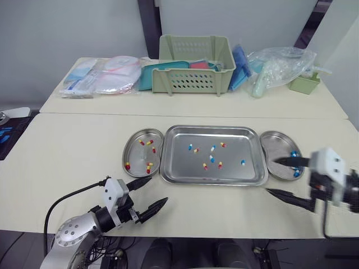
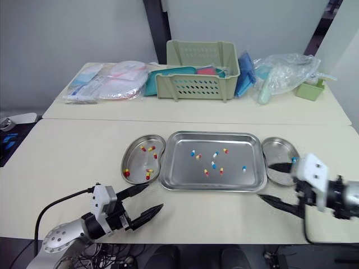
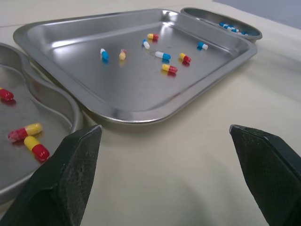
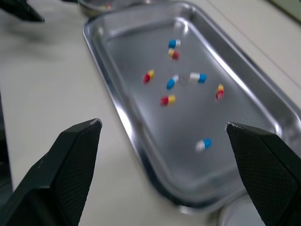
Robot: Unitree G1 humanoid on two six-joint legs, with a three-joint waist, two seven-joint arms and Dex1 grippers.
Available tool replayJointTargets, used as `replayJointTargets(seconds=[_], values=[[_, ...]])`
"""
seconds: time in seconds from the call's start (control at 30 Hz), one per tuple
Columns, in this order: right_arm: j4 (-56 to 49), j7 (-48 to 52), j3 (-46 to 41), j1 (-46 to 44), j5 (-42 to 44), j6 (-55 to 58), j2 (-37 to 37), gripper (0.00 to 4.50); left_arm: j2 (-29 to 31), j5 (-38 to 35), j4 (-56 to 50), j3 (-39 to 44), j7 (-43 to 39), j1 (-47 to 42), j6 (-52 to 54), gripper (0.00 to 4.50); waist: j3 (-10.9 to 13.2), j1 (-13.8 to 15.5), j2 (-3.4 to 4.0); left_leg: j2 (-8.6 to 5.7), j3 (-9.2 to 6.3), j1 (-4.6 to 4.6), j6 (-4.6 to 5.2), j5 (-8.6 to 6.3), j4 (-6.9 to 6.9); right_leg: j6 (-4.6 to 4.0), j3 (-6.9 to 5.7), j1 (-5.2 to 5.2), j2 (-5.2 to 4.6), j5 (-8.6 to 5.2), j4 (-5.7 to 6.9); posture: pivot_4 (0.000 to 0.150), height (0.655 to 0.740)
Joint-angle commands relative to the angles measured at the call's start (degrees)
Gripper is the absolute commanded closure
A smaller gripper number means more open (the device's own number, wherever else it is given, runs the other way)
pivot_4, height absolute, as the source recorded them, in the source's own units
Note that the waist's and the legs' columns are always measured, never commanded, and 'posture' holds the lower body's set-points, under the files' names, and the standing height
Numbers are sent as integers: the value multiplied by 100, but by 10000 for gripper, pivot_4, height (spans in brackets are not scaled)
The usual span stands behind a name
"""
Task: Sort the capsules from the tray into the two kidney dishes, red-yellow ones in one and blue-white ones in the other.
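Judged mid-sort. Mixed capsules [image 1: 212, 159] remaining in tray [image 1: 213, 178], between left dish [image 1: 134, 141] with red-yellows and right dish [image 1: 274, 141] with blue-whites. Left fingers [image 1: 156, 205] and right fingers [image 1: 289, 197] spread wide, empty, above desk [image 1: 73, 157] by tray's front corners. Next: reaching in, pinching one capsule.

2 cream tables [image 1: 73, 157] pushed tog., pale grey wall [image 1: 67, 28] behind, dark vertical strip [image 1: 147, 25]

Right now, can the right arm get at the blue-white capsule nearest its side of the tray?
Probably yes. The right end effector hangs open beside the tray, the capsule lies alone near that edge, and only the low rim stands between.
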Motion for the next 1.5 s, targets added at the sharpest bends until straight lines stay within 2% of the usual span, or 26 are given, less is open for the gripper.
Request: replayJointTargets(seconds=[0.03, 0.13, 0.17, 0.23, 0.33, 0.53, 0.77, 1.43, 1.5], values=[[-80, -855, 1153, -1042, -189, 579, 543, 176, -61, 34, -92, -65, 95, -45, -82, 0, 0, -7, -1, 0, -1, -1, 0, 0, 0, 0, -1, -1, 0, 0, 0, 1500, 7400], [366, -1179, 2311, -2034, -766, 722, 1087, 176, -83, 49, -116, -130, 156, -80, -73, 0, 1, -25, 2, 1, -2, 0, 0, 0, -1, 0, -1, -6, 0, 0, 3, 1500, 7400], [566, -1262, 2599, -2312, -925, 759, 1262, 2031, -89, 51, -122, -149, 170, -86, -70, 0, 1, -19, 2, 1, -3, 0, 0, 0, -2, -1, -2, -7, 1, 0, 4, 1500, 7400], [1025, -1390, 3138, -2885, -1205, 830, 1658, 6886, -93, 54, -126, -174, 184, -97, -68, 0, 1, -17, 2, 1, -3, -4, 0, 0, -2, -1, -1, -13, 0, 0, 4, 1500, 7400], [1710, -1585, 3636, -3561, -1538, 927, 2263, 17056, -93, 50, -118, -187, 202, -108, -78, 0, 1, -21, 2, 1, -3, -9, 0, 1, -1, -1, 0, -26, 0, 1, 10, 1500, 7400], [3686, -1631, 4189, -4641, -2216, 607, 3139, 17056, -99, 64, -78, -223, 209, -133, -109, 0, 1, -15, 3, 1, -5, -12, -1, 1, -1, -2, -1, -34, 0, 1, 13, 1500, 7400], [5104, -1249, 4312, -5174, -2665, 165, 3381, 17056, -105, 97, -10, -252, 180, -134, -164, 0, 3, -52, 5, 0, -3, -13, 0, 1, -2, -2, 1, -41, 0, 1, 17, 1500, 7400], [6198, -727, 4365, -5410, -3454, -498, 3864, 17056, -127, 152, 130, -339, 187, -127, -316, 0, 4, -155, 8, 1, -4, -14, 0, 1, -3, -2, 4, -51, 1, 1, 22, 1500, 7400], [6218, -687, 4360, -5386, -3503, -486, 3866, 21374, -127, 155, 142, -346, 186, -124, -328, 0, 3, -155, 8, 1, -4, -14, 0, 1, -3, -2, 5, -51, 2, 1, 22, 1500, 7400]])
